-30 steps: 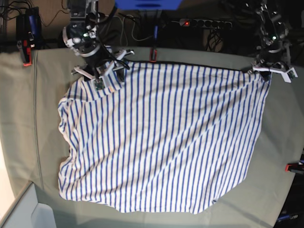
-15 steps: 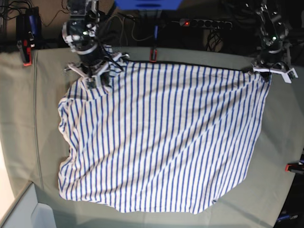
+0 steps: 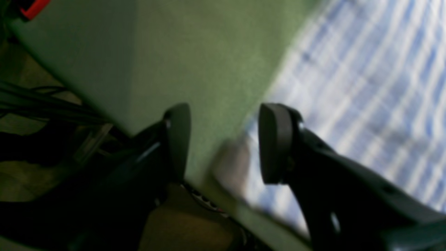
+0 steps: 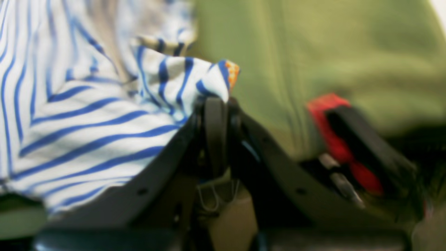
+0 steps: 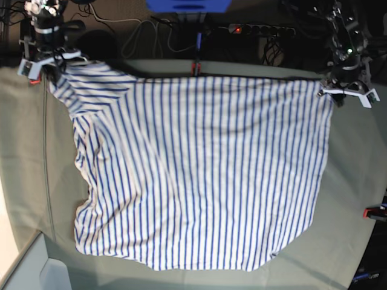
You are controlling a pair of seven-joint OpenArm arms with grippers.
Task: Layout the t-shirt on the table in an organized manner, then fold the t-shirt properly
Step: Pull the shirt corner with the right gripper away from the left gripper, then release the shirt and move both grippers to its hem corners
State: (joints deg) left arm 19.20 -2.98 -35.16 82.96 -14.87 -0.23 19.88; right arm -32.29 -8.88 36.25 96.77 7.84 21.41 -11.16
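The right hand (image 4: 216,104) is pressed together on a corner of the t-shirt (image 5: 199,175); in the right wrist view a bunched fold of striped cloth with a small orange tag stands up out of the closed jaws. In the base view this hand (image 5: 45,57) sits at the far corner of the surface (image 5: 24,151), beside a red clamp (image 4: 334,139), and the cloth runs taut from it across the far edge.

The left hand (image 3: 224,143) is spread partway, its two dark pads apart with a clear gap between them. The blurred far corner of the t-shirt lies in or just below that gap; whether either pad touches the cloth I cannot tell. In the base view this hand (image 5: 344,90) hangs over the t-shirt's other far corner.

The t-shirt lies spread over most of the surface, stripes running from far edge to near edge. Its far edge is nearly straight between the two hands. The side below the right hand is rumpled and wavy, and the near hem curves unevenly.

The surface is pale grey-green cloth with faint creases. Another red clamp (image 5: 195,68) grips its far edge near the middle of the t-shirt. Beyond that edge lie dark cables and a power strip (image 5: 260,29) with a lit red switch.
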